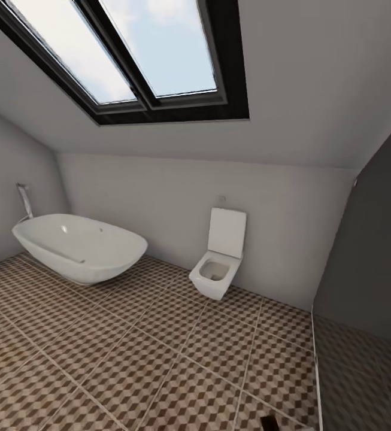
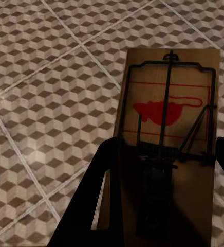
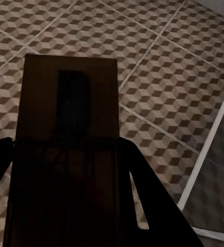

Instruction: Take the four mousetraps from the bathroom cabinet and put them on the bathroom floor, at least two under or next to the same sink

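Mousetraps: one mousetrap [image 2: 168, 134] sits squeezed in the left gripper [image 2: 166, 170], and another mousetrap [image 3: 68, 128] sits squeezed in the right gripper [image 3: 66, 170], both held above the bathroom floor [image 1: 159, 359]. Carry them level, find the sink, then lower them gently onto the tiles beside it.

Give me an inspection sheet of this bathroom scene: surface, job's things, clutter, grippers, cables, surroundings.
Surface: bathroom floor, cube-patterned tiles with pale grout lines.
Job's things: one mousetrap held by the left gripper, wire parts and red print facing the camera; a second mousetrap held by the right gripper, shadowed face with dark pedal and spring up. Both are above the tiles.
Clutter: nothing seen on the visible floor.
Grippers: jaws of each shut on a trap's sides.
Cables: nothing seen.
Surroundings: oval white bathtub at the left with a chrome tap behind it, wall-hung toilet with lid up, skylight in the sloped ceiling, dark panel at the right.
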`<state>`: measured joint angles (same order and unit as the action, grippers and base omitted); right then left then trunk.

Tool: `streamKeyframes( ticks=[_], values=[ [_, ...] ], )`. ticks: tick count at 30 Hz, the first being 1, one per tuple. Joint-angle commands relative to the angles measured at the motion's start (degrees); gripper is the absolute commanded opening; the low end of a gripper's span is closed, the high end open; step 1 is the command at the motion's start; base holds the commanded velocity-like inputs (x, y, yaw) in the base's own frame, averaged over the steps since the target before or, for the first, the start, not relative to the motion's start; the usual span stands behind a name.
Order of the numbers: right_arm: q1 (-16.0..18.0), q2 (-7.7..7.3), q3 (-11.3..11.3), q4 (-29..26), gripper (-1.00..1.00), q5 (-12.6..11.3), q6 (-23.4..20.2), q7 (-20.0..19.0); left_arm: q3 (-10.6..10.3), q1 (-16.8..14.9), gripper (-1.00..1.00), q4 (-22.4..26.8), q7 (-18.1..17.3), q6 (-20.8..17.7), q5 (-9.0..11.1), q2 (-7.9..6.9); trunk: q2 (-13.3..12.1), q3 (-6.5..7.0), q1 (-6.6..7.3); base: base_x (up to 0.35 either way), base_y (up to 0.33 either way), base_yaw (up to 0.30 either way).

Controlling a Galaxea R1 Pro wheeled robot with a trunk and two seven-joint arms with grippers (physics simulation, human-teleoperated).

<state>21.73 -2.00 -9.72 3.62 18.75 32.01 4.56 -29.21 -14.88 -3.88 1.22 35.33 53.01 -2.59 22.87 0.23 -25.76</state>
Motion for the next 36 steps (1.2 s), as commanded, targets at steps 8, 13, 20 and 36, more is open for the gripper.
streamKeyframes(
  ticks=[8,13,20,36],
  values=[
    [0.1,-0.03,-0.3,0.2,-1.0,0.6,0.3,0.4,-0.4,-0.1,-1.0,-0.2,0.1,0.2,0.1,0.04,0.0,-0.02,-0.02,0.0,0.0,0.3],
    [0.1,-0.03,-0.3,0.2,-1.0,0.5,0.3,0.4,-0.4,-0.1,-1.0,-0.2,0.1,0.2,0.1,0.04,0.0,-0.02,-0.02,0.0,0.0,0.3],
    [0.1,-0.03,-0.3,0.2,-1.0,0.5,0.3,0.4,-0.4,-0.1,-1.0,-0.2,0.1,0.2,0.1,0.04,0.0,-0.02,-0.02,0.0,0.0,0.3],
    [0.1,-0.03,-0.3,0.2,-1.0,0.5,0.3,0.4,-0.4,-0.1,-1.0,-0.2,0.1,0.2,0.1,0.04,0.0,-0.02,-0.02,0.0,0.0,0.3]
  ],
)
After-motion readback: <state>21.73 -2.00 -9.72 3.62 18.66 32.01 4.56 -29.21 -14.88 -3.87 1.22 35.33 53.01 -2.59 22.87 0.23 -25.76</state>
